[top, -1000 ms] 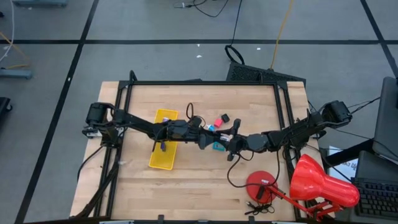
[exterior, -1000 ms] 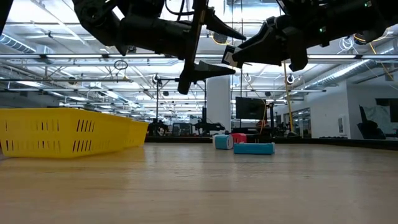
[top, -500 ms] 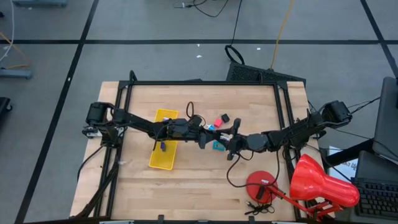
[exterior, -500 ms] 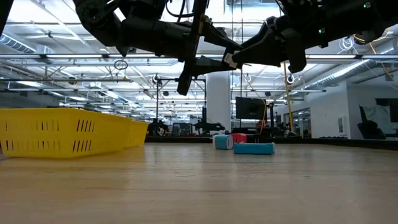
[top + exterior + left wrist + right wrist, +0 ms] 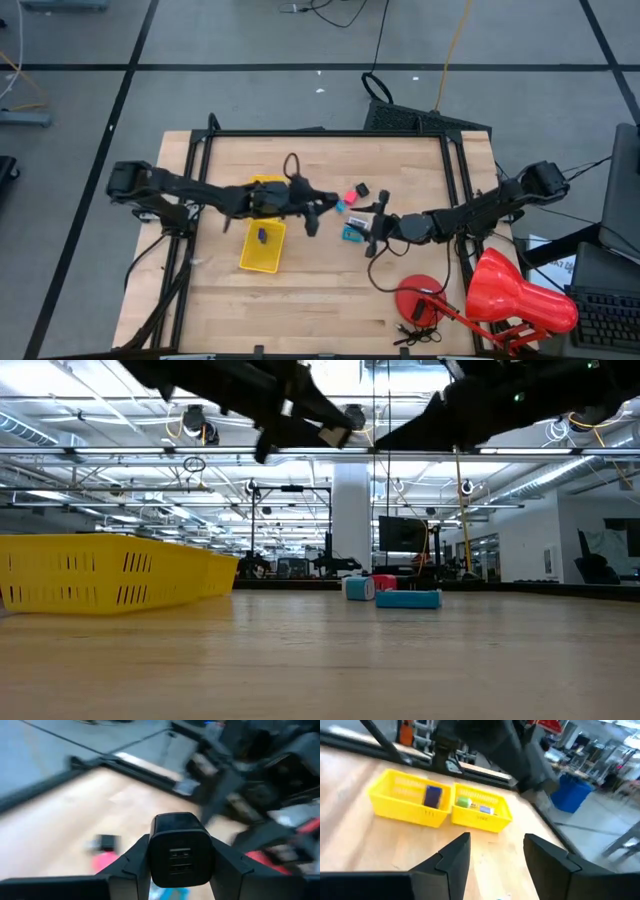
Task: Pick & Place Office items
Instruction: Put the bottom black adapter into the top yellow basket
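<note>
Left gripper (image 5: 180,870), jaws pinching a black charger (image 5: 181,849), carries it above mid-table; the drop into a yellow tray (image 5: 262,245) at left seemingly comes next. Right gripper (image 5: 492,851) hovers, jaws spread, empty.

Two dark arms reach over one table (image 5: 320,290). Two yellow trays side by side hold three pieces: one purple (image 5: 432,796), one green (image 5: 463,802) and one blue-and-white (image 5: 485,810). Loose on the table lie four more: one pink-red (image 5: 351,194), one black (image 5: 363,188), one blue-and-white, one teal (image 5: 350,235). One black charger block (image 5: 182,851) sits between the left fingers. One red desk lamp (image 5: 520,295) stands at the near right.
</note>
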`<state>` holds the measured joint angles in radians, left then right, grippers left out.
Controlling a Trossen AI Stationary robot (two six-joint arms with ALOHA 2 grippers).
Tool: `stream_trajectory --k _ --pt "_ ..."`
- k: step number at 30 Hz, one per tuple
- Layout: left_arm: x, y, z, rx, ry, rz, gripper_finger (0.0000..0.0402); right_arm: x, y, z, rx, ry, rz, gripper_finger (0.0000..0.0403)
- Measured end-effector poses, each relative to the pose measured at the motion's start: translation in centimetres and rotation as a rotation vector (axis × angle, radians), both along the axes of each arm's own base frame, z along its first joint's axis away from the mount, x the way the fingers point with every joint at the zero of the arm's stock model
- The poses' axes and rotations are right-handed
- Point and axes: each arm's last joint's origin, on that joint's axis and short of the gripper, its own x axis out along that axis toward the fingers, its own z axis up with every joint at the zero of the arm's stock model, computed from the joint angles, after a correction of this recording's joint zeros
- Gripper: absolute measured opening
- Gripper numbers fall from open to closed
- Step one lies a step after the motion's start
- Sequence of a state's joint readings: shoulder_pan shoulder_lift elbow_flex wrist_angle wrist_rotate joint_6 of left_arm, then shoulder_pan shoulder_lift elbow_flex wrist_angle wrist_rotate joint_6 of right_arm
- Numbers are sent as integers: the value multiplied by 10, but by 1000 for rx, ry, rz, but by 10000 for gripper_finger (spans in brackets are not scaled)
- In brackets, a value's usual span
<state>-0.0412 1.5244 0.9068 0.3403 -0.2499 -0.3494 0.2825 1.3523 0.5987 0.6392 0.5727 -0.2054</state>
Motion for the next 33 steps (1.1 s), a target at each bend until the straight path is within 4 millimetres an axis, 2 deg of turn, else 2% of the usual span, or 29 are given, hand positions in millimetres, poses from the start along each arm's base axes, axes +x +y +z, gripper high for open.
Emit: stream_trajectory --k 4,8,15,19,26,29,33 --pt "-26 -5 10 89 45 68 146 -10 -3 12 71 -28 -15 163" --pt "-58 -8 8 129 21 107 146 -24 -7 14 114 -45 -20 158" --pt "-110 -9 -33 123 -9 167 146 -49 -21 5 228 -132 -58 155" --pt "-132 -7 -55 115 -28 249 146 -58 -30 -3 288 -188 -93 154" --pt "-154 -3 -83 126 32 325 158 -65 -41 -14 331 -203 -151 152" --pt "-158 -2 -90 135 48 377 161 -65 -44 -16 344 -207 -169 149" --pt "-157 -1 -98 154 86 426 146 -65 -45 -16 345 -209 -174 148"
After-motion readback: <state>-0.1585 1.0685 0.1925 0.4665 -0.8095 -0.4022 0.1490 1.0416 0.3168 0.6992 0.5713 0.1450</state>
